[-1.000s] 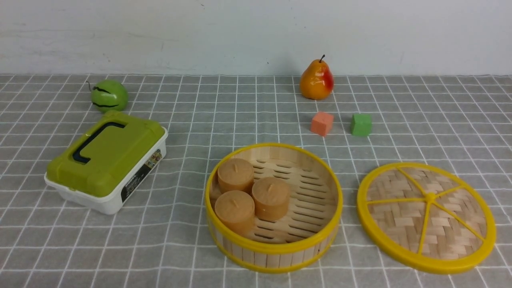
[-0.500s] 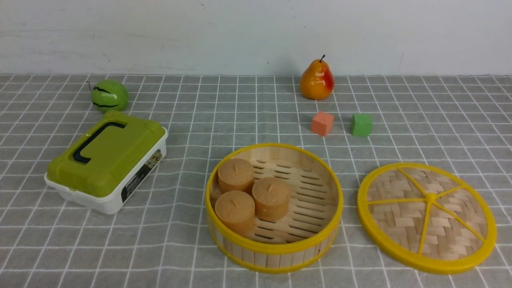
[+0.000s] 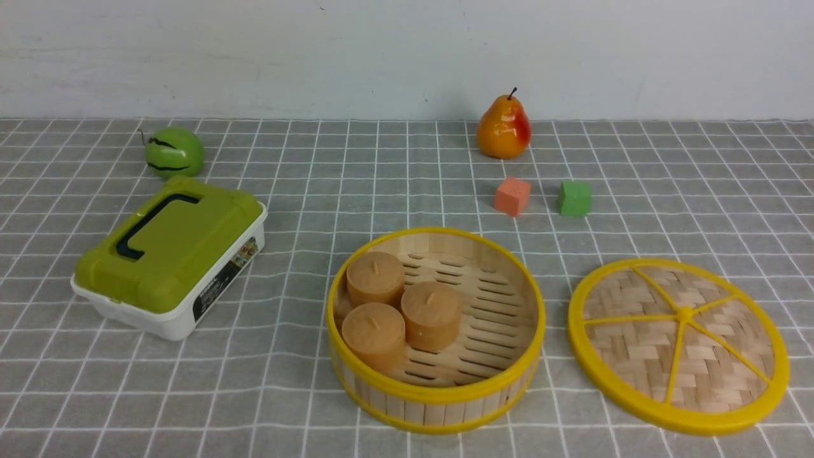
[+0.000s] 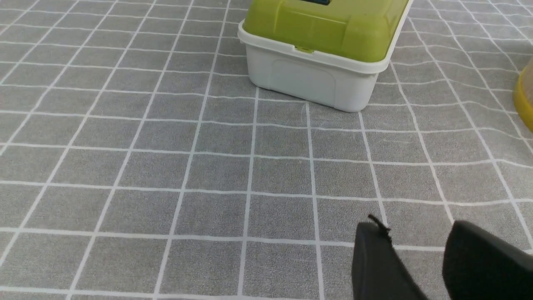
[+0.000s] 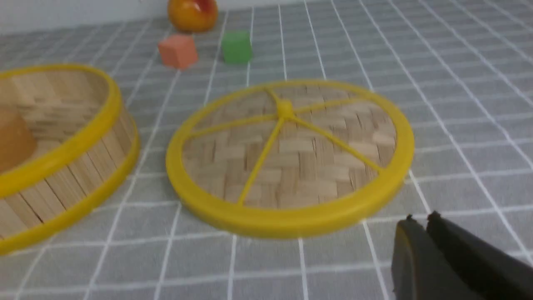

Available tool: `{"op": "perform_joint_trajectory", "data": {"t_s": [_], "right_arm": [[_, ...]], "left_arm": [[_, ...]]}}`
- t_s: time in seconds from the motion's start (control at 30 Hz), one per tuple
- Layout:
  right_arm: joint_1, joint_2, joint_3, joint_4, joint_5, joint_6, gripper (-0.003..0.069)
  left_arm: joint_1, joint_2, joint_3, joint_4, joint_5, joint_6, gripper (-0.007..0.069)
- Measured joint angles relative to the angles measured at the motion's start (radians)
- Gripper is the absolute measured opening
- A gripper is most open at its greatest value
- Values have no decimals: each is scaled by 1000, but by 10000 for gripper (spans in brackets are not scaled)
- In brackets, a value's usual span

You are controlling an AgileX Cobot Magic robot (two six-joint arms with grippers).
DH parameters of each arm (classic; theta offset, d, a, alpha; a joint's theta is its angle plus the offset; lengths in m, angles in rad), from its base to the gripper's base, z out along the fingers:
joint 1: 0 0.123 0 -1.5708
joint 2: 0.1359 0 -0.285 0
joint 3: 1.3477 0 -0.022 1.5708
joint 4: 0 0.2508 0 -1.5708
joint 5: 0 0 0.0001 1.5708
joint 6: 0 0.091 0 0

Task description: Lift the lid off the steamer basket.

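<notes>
Grey counter (image 3: pixel 292 413) bears the basket (image 3: pixel 439 395) with the lid (image 3: pixel 706 356) already off, just beside it on the right, nearer the empty, closed right tool (image 5: pixel 419 220) than the empty, slightly parted left tool (image 4: pixel 416 225).

The table (image 3: pixel 286 381), grey with a white grid, carried it all! The basket (image 3: pixel 435 413) sat near the middle, the lid (image 3: pixel 679 346) flat beside it on the right. Left lay the green-topped box (image 3: pixel 168 251), a green melon (image 3: pixel 174 152) just behind; farther back, a pink cube (image 3: pixel 512 196), a green cube (image 3: pixel 575 198) and a pear (image 3: pixel 503 128)!
</notes>
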Motion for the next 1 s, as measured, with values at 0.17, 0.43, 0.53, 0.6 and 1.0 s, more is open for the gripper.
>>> {"op": "perform_joint_trajectory", "data": {"t_s": [0.17, 0.43, 0.53, 0.6, 1.0], "right_arm": [[0, 0, -6, -4, 34, -9, 21], [0, 0, -8, -11, 39, -15, 26], [0, 0, -8, -11, 40, -15, 27], [0, 0, -8, -11, 40, -15, 27], [0, 0, -8, -11, 40, -15, 34]], "left_arm": [[0, 0, 0, 0, -1, 0, 239], [0, 0, 0, 0, -1, 0, 239], [0, 0, 0, 0, -1, 0, 239], [0, 0, 0, 0, -1, 0, 239], [0, 0, 0, 0, -1, 0, 239]]}}
